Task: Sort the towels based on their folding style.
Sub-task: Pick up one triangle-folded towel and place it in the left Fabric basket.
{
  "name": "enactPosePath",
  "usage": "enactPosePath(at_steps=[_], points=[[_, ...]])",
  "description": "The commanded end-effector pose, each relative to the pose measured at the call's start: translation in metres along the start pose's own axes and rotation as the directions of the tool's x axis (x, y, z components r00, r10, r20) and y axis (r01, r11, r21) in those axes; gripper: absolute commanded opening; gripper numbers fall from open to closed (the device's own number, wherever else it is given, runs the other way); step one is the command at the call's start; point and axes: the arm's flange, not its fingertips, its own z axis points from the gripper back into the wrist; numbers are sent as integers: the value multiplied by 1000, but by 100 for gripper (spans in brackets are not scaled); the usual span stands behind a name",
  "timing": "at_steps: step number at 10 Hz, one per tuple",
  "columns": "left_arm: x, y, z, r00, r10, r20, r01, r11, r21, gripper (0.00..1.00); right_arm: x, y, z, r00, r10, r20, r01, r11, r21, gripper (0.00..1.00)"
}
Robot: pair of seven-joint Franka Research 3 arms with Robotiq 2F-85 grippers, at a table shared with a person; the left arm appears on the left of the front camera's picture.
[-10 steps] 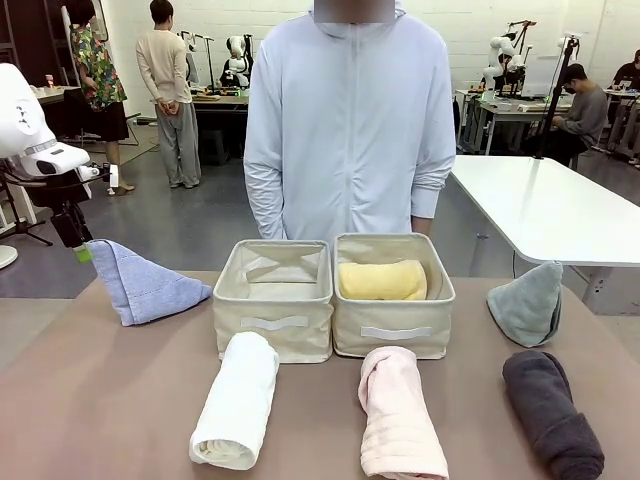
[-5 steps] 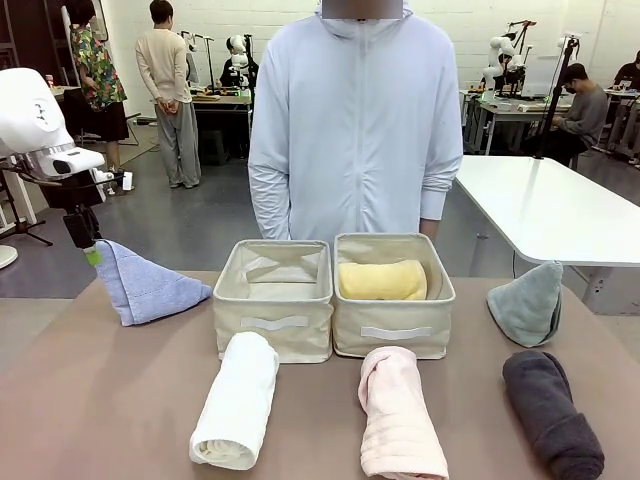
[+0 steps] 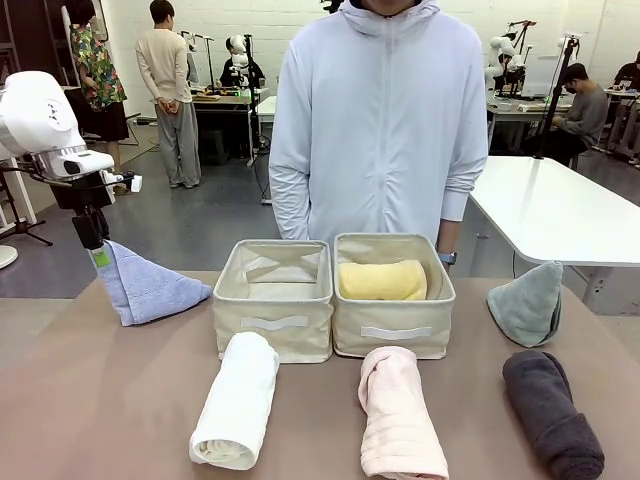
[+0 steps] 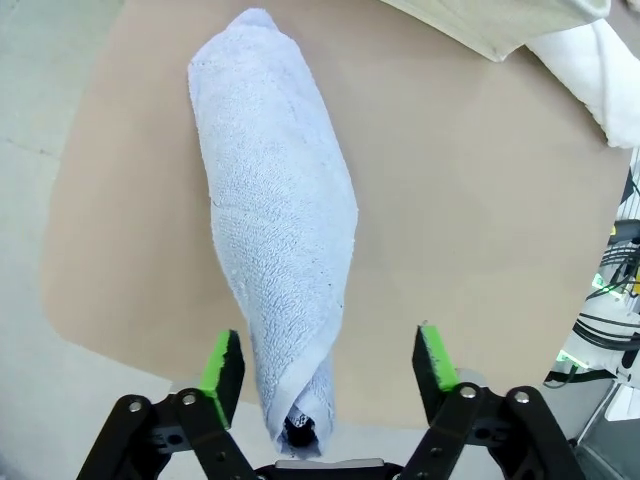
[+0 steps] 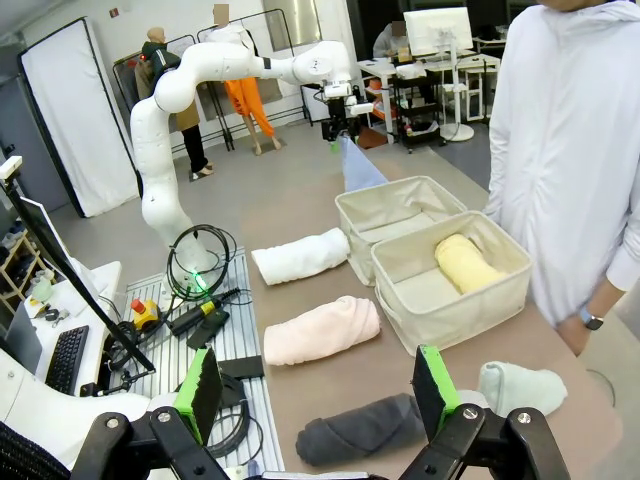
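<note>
1. The jaws of the left gripper [image 4: 328, 345] stand wide apart around the peak of the light blue towel [image 4: 275, 230]. One green pad is just beside the cloth and the other is clear of it, so nothing is pinched.
2. The jaws of the right gripper [image 5: 318, 372] also stand wide apart, with nothing between them.
3. The light blue towel [image 3: 150, 290], a folded cone, sits at the far left of the table [image 3: 120, 400].
4. To its right, the left basket [image 3: 272, 325] and the right basket [image 3: 392, 335] stand side by side. The yellow towel [image 3: 382, 280] lies rolled in the right one.
5. The white towel [image 3: 238, 400] lies rolled in front of the left basket, and the pink towel [image 3: 398, 415] in front of the right.
6. The dark grey towel [image 3: 550, 410] lies rolled at the near right, with the grey-green towel [image 3: 528, 303], a cone, behind it.
7. A person [image 3: 380, 130] stands behind the baskets.
</note>
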Motion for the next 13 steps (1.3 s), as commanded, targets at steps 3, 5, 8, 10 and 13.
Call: enactPosePath(at_steps=[3,5,8,10,13], points=[[-3,4,3,999,-27,-17,27,1000,-4,0,-2,0,2,1000,13,-2,-13,1000,7,100],[-4,3,2,999,-32,-20,32,999,-6,0,-2,0,2,1000,13,-2,-13,1000,7,100],[-3,4,0,999,-40,-29,40,999,-11,0,-2,0,2,1000,13,-2,-13,1000,7,100],[-1,-3,7,996,-62,-61,64,997,41,0,-2,0,2,1000,13,-2,-13,1000,7,100],[13,-84,112,969,-134,-208,159,981,109,0,-2,0,2,1000,13,-2,-13,1000,7,100]])
